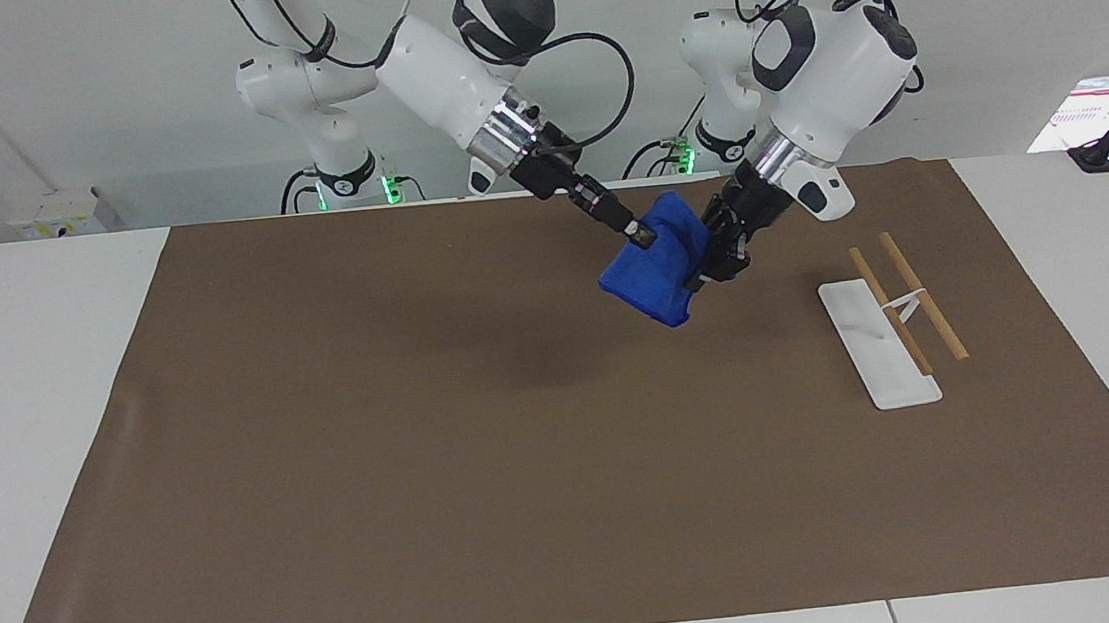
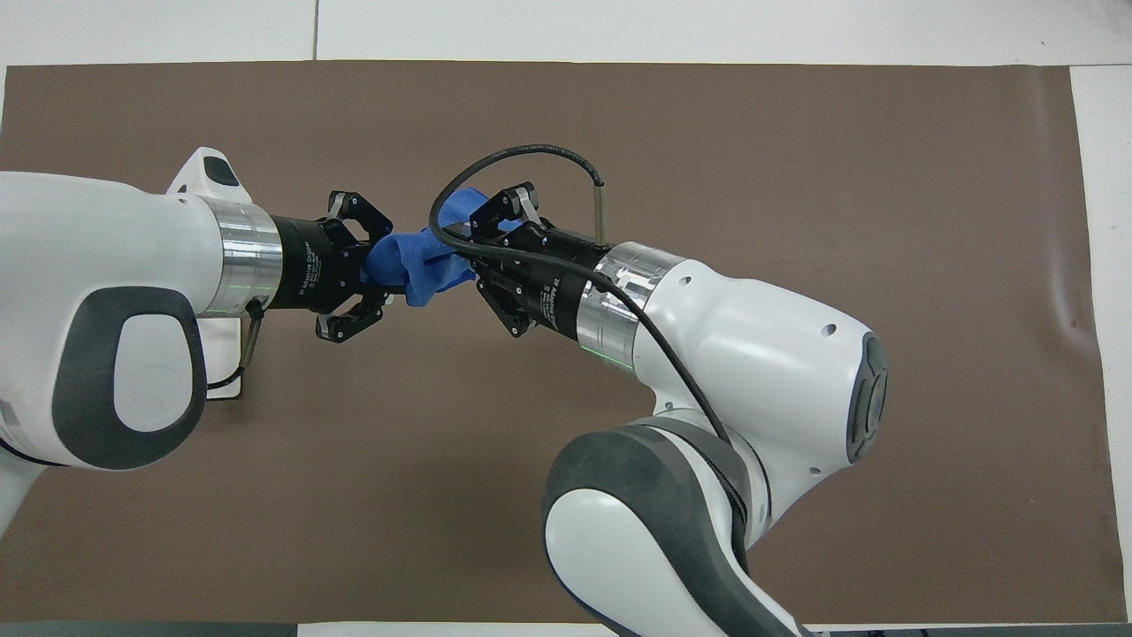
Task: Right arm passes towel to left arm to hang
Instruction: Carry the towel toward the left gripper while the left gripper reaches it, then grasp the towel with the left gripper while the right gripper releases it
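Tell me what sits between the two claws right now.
Only the towel, bunched in the air between the right claw and the left claw, the right one gripping it, the left one still closing on it. Both views show it; bare brown mat lies underneath.

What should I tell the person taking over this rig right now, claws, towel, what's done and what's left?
Right claw: shut on the towel, held in the air over the brown mat.
Left claw: still closing around the towel's other end; only the right claw grips it so far.
Hanging rack: on the mat toward the left arm's end, nothing on it.
Done: towel lifted and brought to the left arm.
Left: left claw shuts on the towel, right claw lets go, left arm carries the towel to the rack and hangs it.
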{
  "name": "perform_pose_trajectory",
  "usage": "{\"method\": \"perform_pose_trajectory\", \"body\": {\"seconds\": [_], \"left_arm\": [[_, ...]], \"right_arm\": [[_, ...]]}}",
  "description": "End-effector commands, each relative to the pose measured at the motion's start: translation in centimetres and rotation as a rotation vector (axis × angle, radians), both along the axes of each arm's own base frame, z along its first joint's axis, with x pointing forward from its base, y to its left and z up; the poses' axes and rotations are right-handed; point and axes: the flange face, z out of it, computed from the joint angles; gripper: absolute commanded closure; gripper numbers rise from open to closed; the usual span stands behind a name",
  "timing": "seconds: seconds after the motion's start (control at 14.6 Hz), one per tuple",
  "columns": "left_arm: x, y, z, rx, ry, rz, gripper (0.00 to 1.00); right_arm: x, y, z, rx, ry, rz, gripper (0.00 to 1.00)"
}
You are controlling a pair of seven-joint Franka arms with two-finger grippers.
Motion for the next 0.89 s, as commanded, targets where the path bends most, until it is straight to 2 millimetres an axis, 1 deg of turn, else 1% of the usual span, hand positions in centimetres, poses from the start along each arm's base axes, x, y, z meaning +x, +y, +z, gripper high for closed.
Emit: {"method": "perform_pose_trajectory", "body": {"seconds": [0.0,0.07,0.21,0.34,0.41,0.48,0.55,0.62,0.76,0.82], "left_arm": [[-0.2,0.6,0.6,-0.018,-0.008,0.028,1.0],[0.1,1.0,1.0,-0.02,-0.015,0.037,1.0],[0.5,2.1,1.3,-0.017,-0.022,0.046,1.0],[0.7,2.4,2.3,-0.013,-0.039,0.05,1.0],[0.8,2.9,2.7,-0.001,-0.05,0.049,1.0],[0.8,3.5,3.1,0.029,-0.065,0.045,1.0],[0.7,4.3,3.6,0.056,-0.084,0.046,1.0],[0.8,4.5,3.9,0.072,-0.097,0.044,1.0],[1.2,5.7,4.2,0.123,-0.12,0.046,1.0],[1.3,6.5,4.6,0.152,-0.134,0.049,1.0]], "right_arm": [[0.1,-0.2,0.0,0.016,-0.001,-0.016,1.0],[0.2,-0.3,0.0,0.016,-0.001,-0.017,1.0],[0.3,-0.4,0.0,0.015,-0.001,-0.02,1.0],[0.4,-0.6,0.0,0.014,-0.001,-0.021,1.0],[0.6,-0.8,0.0,0.009,-0.007,-0.022,0.53],[0.6,-1.1,0.1,-0.002,-0.018,-0.023,0.01],[1.1,-1.9,0.2,-0.018,-0.041,-0.023,0.0],[2.1,-3.6,0.2,-0.04,-0.072,-0.028,0.0],[3.0,-5.6,-0.8,-0.113,-0.14,0.002,0.0],[3.3,-7.2,-1.4,-0.169,-0.186,0.022,0.0]]}}
